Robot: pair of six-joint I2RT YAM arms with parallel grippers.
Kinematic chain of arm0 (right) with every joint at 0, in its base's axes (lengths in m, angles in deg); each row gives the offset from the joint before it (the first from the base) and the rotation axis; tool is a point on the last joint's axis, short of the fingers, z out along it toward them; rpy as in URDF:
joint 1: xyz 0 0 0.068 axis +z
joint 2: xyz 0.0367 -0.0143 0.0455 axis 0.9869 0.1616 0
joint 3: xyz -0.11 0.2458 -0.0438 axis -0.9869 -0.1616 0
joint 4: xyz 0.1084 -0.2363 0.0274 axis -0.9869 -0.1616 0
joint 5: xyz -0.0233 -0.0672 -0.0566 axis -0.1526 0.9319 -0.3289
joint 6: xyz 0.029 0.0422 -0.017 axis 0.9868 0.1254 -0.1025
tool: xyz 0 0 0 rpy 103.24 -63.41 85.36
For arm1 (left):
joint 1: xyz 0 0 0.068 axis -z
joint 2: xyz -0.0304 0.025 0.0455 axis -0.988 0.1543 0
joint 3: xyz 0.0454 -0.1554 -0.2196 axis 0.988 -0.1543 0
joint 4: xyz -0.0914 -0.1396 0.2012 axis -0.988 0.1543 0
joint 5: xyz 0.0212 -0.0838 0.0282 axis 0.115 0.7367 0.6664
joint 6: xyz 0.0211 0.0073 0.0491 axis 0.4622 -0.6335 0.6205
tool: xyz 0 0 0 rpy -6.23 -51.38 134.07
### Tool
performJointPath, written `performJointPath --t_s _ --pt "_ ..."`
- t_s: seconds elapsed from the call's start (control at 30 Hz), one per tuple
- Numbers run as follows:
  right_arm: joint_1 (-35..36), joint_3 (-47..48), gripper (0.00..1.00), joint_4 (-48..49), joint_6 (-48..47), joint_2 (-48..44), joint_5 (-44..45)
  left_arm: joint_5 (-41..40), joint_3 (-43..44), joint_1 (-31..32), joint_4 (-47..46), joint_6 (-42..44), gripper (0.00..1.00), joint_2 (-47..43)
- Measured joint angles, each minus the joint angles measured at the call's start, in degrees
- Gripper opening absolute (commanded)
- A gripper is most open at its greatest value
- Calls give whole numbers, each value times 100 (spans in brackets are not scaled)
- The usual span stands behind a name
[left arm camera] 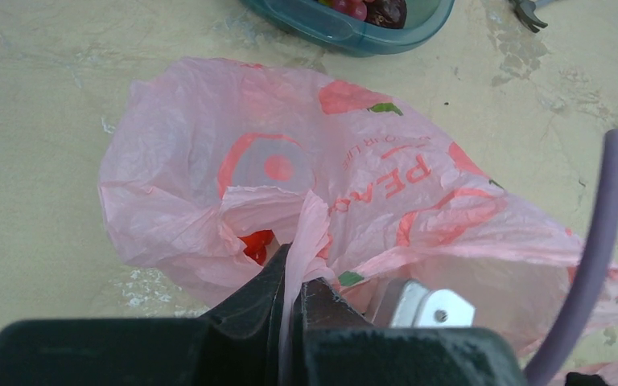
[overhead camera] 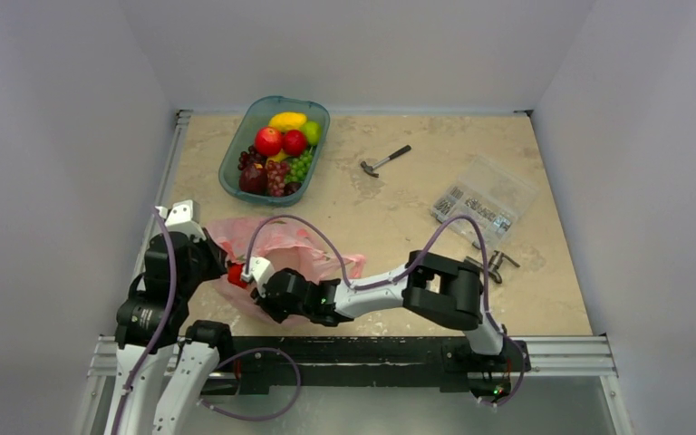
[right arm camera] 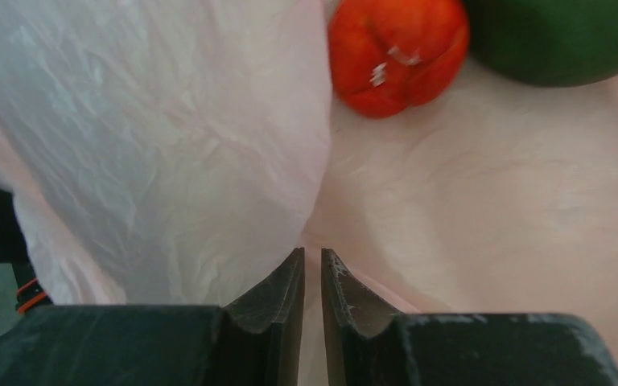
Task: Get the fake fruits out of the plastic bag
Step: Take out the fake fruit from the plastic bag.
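The pink plastic bag [overhead camera: 301, 246] lies crumpled at the near left of the table. My left gripper [left arm camera: 294, 272] is shut on a pinch of the bag's rim [left arm camera: 310, 221] and holds the mouth up. A red fake fruit [left arm camera: 255, 244] shows through the opening. My right gripper [right arm camera: 313, 256] is inside the bag mouth, its jaws slightly open with nothing between them. In the right wrist view an orange-red fruit [right arm camera: 394, 52] and a dark green fruit [right arm camera: 563, 36] lie on the bag's inner film just ahead. In the top view both grippers meet at the bag's near-left edge [overhead camera: 246, 276].
A teal tray [overhead camera: 236, 149] at the back left holds several fake fruits and grapes. A small hammer [overhead camera: 383, 161] lies mid-table. A clear packet of small parts [overhead camera: 485, 201] and black hex keys [overhead camera: 498, 263] lie at the right.
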Motion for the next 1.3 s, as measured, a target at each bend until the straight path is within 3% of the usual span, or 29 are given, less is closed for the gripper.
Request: performJointPath --t_s 0.23,0.47,0.7,1.2,1.3 --pt "122 -295 18 485 302 240 -20 -17 0 0 9 -7 0 114" --pt "-17 -413 38 605 387 -243 487 -63 0 -2 9 -28 0 101" --pt "-273 -369 50 693 398 -426 1019 -74 0 -2 9 -37 0 101" --pt "-660 723 95 745 463 476 1222 -85 0 -2 9 -39 0 101" --pt "-680 907 99 745 601 623 1228 -85 0 -2 9 -39 0 101"
